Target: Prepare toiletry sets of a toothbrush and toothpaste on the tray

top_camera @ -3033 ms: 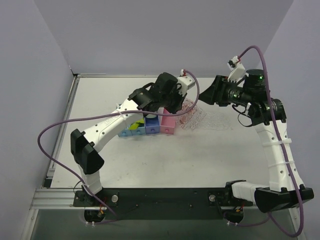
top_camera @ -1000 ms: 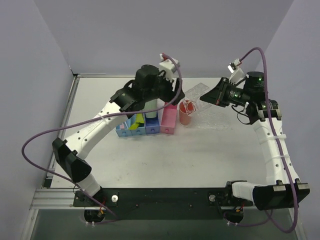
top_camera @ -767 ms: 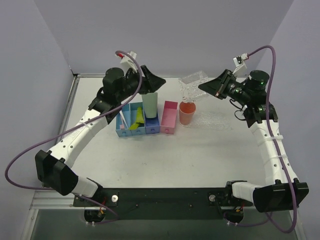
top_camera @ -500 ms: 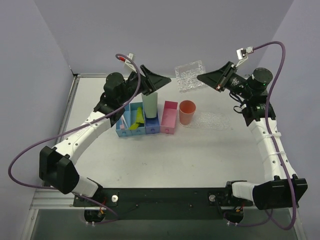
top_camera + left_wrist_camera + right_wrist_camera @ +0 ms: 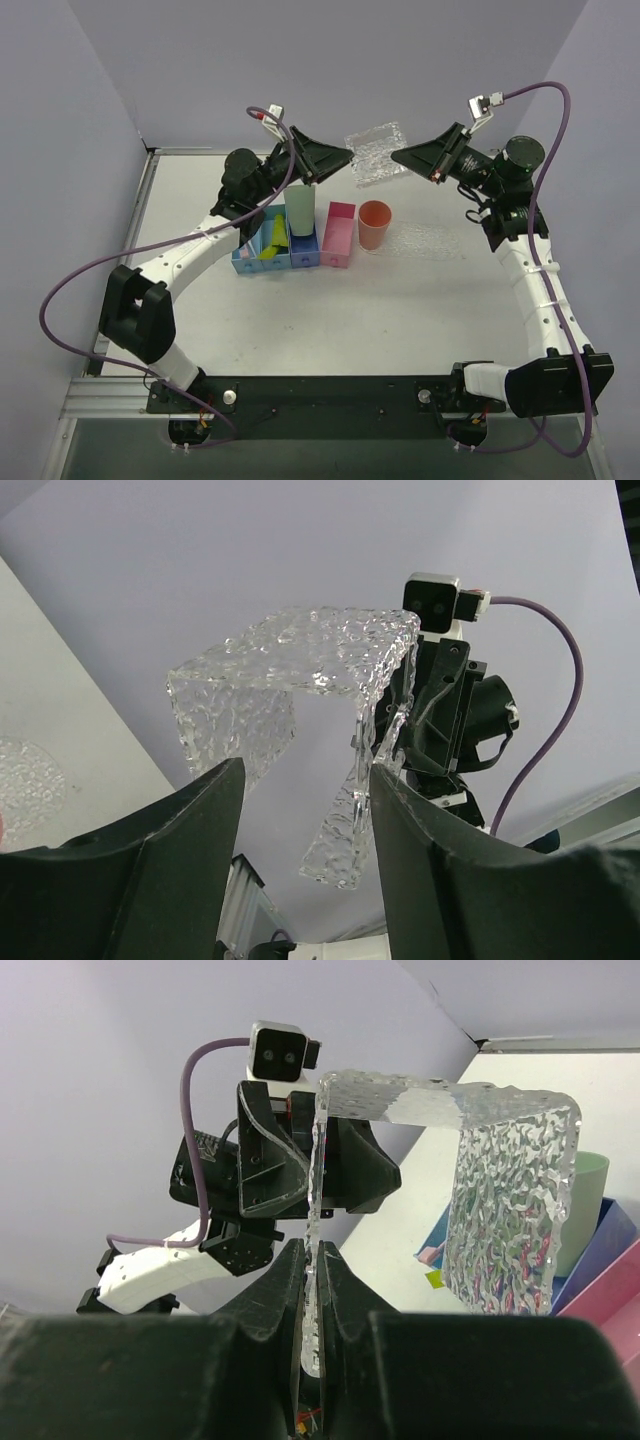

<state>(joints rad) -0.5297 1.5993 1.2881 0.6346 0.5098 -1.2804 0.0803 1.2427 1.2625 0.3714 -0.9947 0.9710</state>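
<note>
A clear bumpy tray [image 5: 375,155] hangs in the air above the back of the table. My right gripper [image 5: 398,157] is shut on its right edge, and the thin wall is pinched between the fingers [image 5: 285,1290]. My left gripper [image 5: 343,160] is raised at the tray's left side and stands open. One wall of the tray [image 5: 350,810] hangs between its fingers [image 5: 440,870], close to the right one. A white toothbrush [image 5: 244,240] and lime-yellow toothpaste [image 5: 272,241] lie in the blue bins [image 5: 250,264] on the table.
A green cup [image 5: 298,210] stands in the bins, a pink box [image 5: 338,236] beside them, then an orange cup [image 5: 374,224]. A second clear textured piece [image 5: 425,241] lies flat on the table at the right.
My right gripper has lifted the tray off the table into the air. My left arm swung up from the bins, turned toward the tray, and its jaws have opened wide.
</note>
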